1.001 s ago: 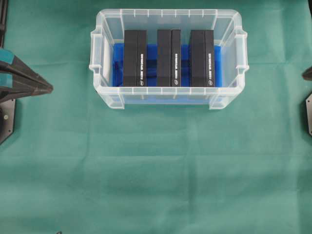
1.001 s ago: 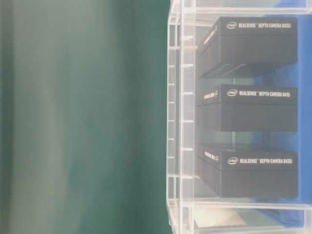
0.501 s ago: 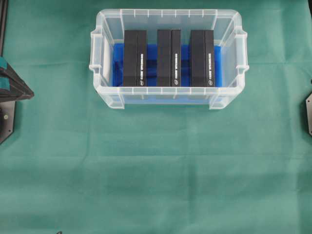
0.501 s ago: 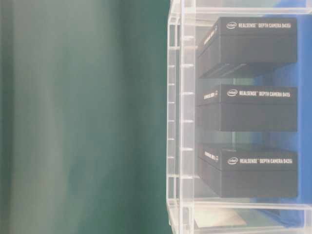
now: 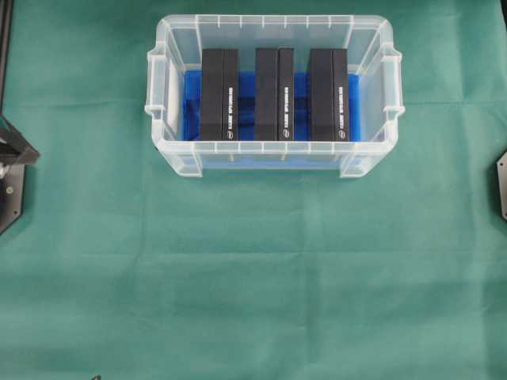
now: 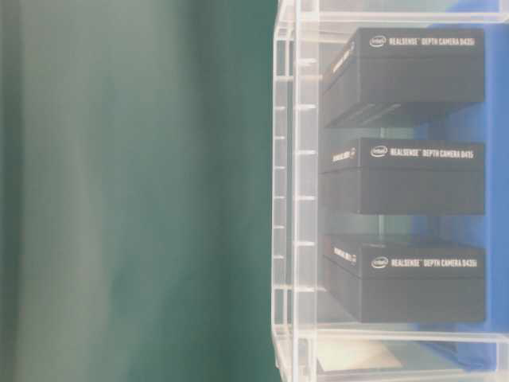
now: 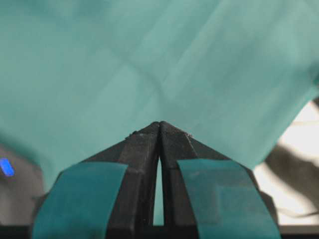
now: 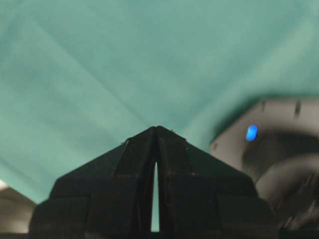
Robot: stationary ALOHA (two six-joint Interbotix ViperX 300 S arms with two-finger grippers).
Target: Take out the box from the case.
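The case (image 5: 273,147), a clear plastic bin with rim handles, stands at the top centre of the green cloth. Three black boxes stand side by side in it on a blue lining (image 5: 246,103): left box (image 5: 219,93), middle box (image 5: 274,93), right box (image 5: 329,93). The table-level view shows the same boxes (image 6: 413,175) through the case wall (image 6: 290,199). My left gripper (image 5: 35,154) (image 7: 160,122) shows only its tip at the far left edge, shut and empty, far from the case. My right gripper (image 8: 156,127) is shut on nothing over bare cloth and is out of the overhead view.
Green cloth (image 5: 253,277) covers the whole table. Arm base plates sit at the left edge (image 5: 8,198) and the right edge (image 5: 501,186). A grey base with a blue light (image 8: 252,132) lies beside the right gripper.
My left gripper has drawn back leftward until only its tip shows. The right arm's dark tip has left the overhead view. The case and the boxes have not moved.
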